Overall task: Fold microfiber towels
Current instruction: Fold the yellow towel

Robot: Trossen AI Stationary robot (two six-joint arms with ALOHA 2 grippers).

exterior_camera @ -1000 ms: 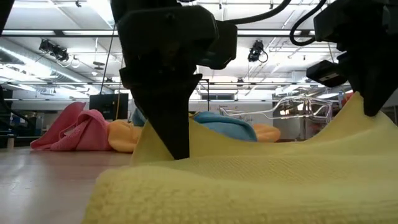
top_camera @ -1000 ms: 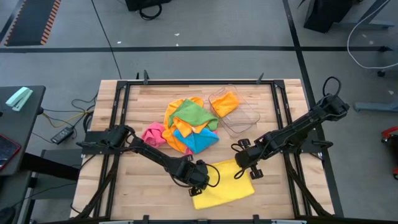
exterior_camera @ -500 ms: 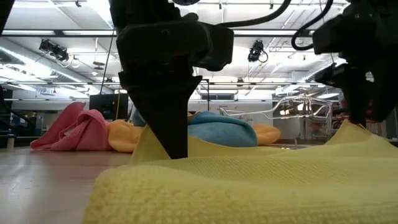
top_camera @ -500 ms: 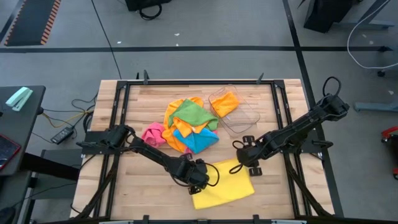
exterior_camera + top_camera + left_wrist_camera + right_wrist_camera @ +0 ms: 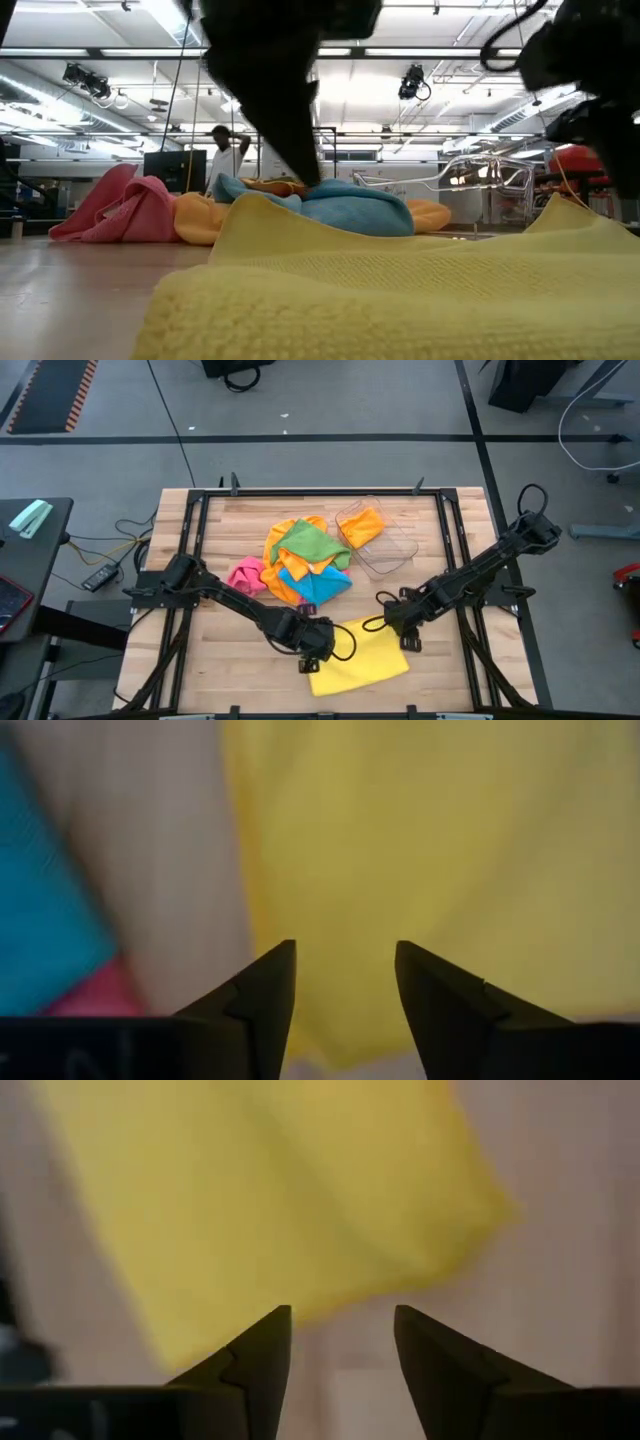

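A yellow microfiber towel point(image 5: 365, 657) lies folded near the table's front edge, with a thick fold toward the low camera point(image 5: 400, 300). My left gripper point(image 5: 318, 652) hangs open just above the towel's left edge point(image 5: 430, 840), its fingers point(image 5: 345, 950) holding nothing. My right gripper point(image 5: 393, 625) is open over the towel's far right corner point(image 5: 270, 1190), and the space between its fingers point(image 5: 342, 1312) is empty. Behind lies a heap of pink point(image 5: 245, 574), orange point(image 5: 283, 535), green point(image 5: 310, 545) and blue point(image 5: 318, 586) towels.
A clear plastic tray point(image 5: 395, 550) with an orange towel point(image 5: 363, 525) in it stands at the back, right of the heap. Black frame rails point(image 5: 190, 540) run along the table's sides. A person point(image 5: 222, 155) stands in the room far behind the table.
Both grippers have let go of the yellow towel. My left gripper has risen clear of the towel's left edge. The corner that stood up to my right gripper's fingers has sunk a little but still stands raised.
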